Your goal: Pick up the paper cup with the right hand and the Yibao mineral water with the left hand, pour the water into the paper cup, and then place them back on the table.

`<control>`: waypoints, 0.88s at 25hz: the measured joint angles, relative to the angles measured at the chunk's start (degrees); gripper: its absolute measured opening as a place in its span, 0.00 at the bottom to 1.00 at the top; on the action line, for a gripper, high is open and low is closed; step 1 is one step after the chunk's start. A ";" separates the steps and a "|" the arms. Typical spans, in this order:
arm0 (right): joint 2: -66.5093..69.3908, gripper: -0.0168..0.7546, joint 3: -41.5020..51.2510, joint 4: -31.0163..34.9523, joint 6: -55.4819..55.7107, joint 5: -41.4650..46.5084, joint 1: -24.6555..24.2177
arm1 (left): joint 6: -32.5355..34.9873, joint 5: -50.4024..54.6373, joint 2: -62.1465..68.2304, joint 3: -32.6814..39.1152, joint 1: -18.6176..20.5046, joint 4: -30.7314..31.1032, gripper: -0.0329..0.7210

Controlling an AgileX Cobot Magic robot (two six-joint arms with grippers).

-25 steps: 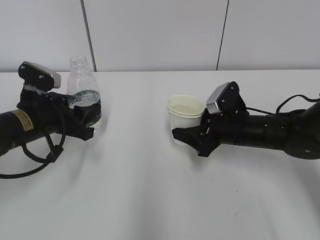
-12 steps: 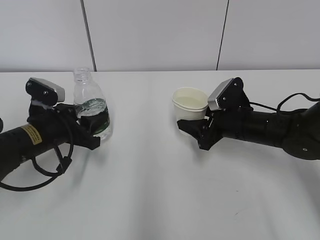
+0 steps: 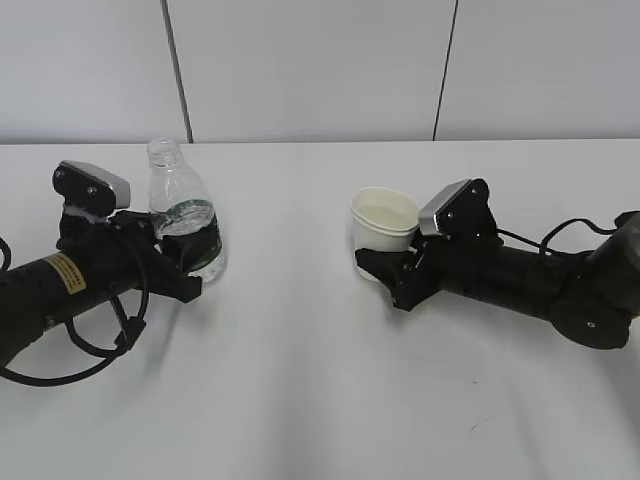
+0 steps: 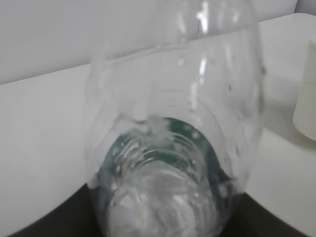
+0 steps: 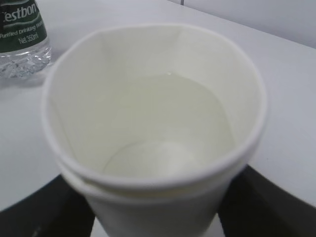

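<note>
The clear Yibao bottle [image 3: 185,215] with a dark green label stands upright at the left, its base at the table [image 3: 300,380]. My left gripper [image 3: 185,262] is shut on its lower body; the bottle fills the left wrist view [image 4: 173,123]. The cream paper cup [image 3: 384,228] holds water and sits low at the table, right of centre. My right gripper [image 3: 385,275] is shut on its lower part. In the right wrist view the cup [image 5: 153,123] shows water inside, and the bottle's label [image 5: 22,27] shows at top left.
A white panelled wall [image 3: 320,70] runs behind the table. Black cables loop beside the left arm [image 3: 60,350] and trail behind the right arm [image 3: 580,205]. The cup edge shows at the right of the left wrist view [image 4: 306,94].
The right gripper has lowered the cup towards the table and shifted it slightly right. The left gripper and bottle moved right, then settled a little lower.
</note>
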 joint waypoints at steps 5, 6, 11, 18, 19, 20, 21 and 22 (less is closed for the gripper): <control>0.00 0.70 0.00 0.00 -0.22 -0.07 0.00 | -0.05 0.23 0.00 0.00 0.00 2.03 0.50; 0.14 0.70 0.00 0.00 -0.49 -0.23 0.00 | -0.05 0.59 0.00 0.00 0.00 2.37 0.50; 1.94 0.70 0.00 0.00 -1.26 -0.76 0.00 | -0.05 1.90 0.00 0.00 0.00 2.95 0.50; 2.29 0.70 0.00 -0.10 -1.36 -1.96 0.00 | -0.05 2.33 0.00 0.00 0.00 2.95 0.50; 2.29 0.70 0.00 -0.10 -1.36 -2.03 0.00 | -0.05 2.33 0.00 0.00 0.00 2.95 0.50; 2.29 0.70 0.00 -0.10 -1.36 -2.15 0.00 | -0.05 2.33 0.07 0.00 0.00 2.95 0.50; 2.29 0.70 0.00 -0.22 -1.36 -2.15 0.00 | -0.05 2.33 0.20 0.00 0.00 2.95 0.50; 2.29 0.70 0.00 -0.22 -1.37 -2.15 0.00 | -0.05 2.27 0.52 0.00 0.00 2.95 0.50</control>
